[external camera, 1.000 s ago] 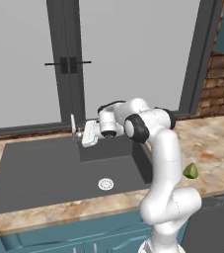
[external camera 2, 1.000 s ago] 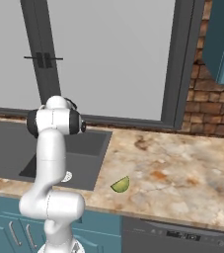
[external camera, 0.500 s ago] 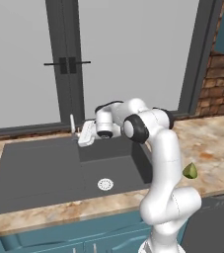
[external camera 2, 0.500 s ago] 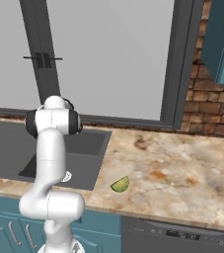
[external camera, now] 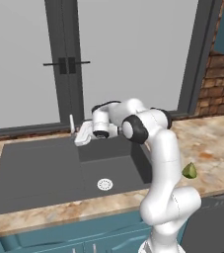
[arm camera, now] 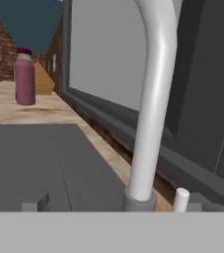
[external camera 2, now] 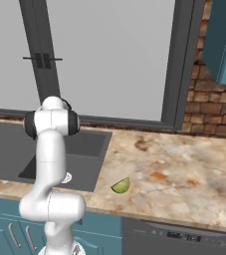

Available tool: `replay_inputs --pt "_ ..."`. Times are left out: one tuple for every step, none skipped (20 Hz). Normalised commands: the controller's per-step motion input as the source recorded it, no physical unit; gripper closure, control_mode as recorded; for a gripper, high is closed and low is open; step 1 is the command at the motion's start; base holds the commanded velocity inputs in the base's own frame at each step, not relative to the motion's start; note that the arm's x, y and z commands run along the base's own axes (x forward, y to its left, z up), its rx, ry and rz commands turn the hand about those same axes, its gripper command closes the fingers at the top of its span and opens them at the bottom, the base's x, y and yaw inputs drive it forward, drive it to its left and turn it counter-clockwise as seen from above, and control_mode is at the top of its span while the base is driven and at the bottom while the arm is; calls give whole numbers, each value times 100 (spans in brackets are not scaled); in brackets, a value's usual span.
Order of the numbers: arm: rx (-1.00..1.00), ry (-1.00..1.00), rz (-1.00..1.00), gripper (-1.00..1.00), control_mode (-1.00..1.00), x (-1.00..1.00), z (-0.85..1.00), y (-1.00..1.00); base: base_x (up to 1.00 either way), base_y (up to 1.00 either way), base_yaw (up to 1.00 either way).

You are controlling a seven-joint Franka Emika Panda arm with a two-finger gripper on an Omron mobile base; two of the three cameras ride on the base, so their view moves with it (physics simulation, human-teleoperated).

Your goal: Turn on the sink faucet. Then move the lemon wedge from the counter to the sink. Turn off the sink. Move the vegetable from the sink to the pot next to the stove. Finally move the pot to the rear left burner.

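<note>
At the rear edge of the wide dark grey rectangular sink [external camera: 44,170], the white two-finger gripper [external camera: 83,134] sits just beside the thin white faucet spout [external camera: 72,124], fingers spread fully apart and holding nothing. From the hand view, the spout [arm camera: 150,99] rises close ahead with its small side lever [arm camera: 181,198] at the base. On the beige marbled stone countertop [external camera 2: 184,174], the small yellow-green lemon wedge [external camera 2: 120,186] lies right of the basin, near the front edge. A purple bottle [arm camera: 24,76] stands farther along the countertop.

Lemon wedge [external camera 2: 121,186] on counter [external camera 2: 184,179], apparently.
</note>
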Motion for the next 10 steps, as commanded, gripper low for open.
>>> replay_inputs --pt "0 5 0 -100 -100 3 0 55 0 0 0" --pt "0 4 0 -100 -100 1 0 47 0 0 0" --pt "0 4 0 -100 -100 0 0 40 0 0 0" --pt "0 5 0 -100 -100 1 0 38 0 0 0" --pt "0 2 2 100 -100 13 0 37 0 0 0" --pt "0 2 3 100 -100 7 0 26 0 0 0" --pt "1 0 5 100 -100 11 0 18 0 0 0" --pt "3 0 7 100 -100 10 0 8 0 0 0" --pt "4 0 8 100 -100 10 0 3 0 0 0" --pt "3 0 8 100 -100 9 0 0 0 0 0"
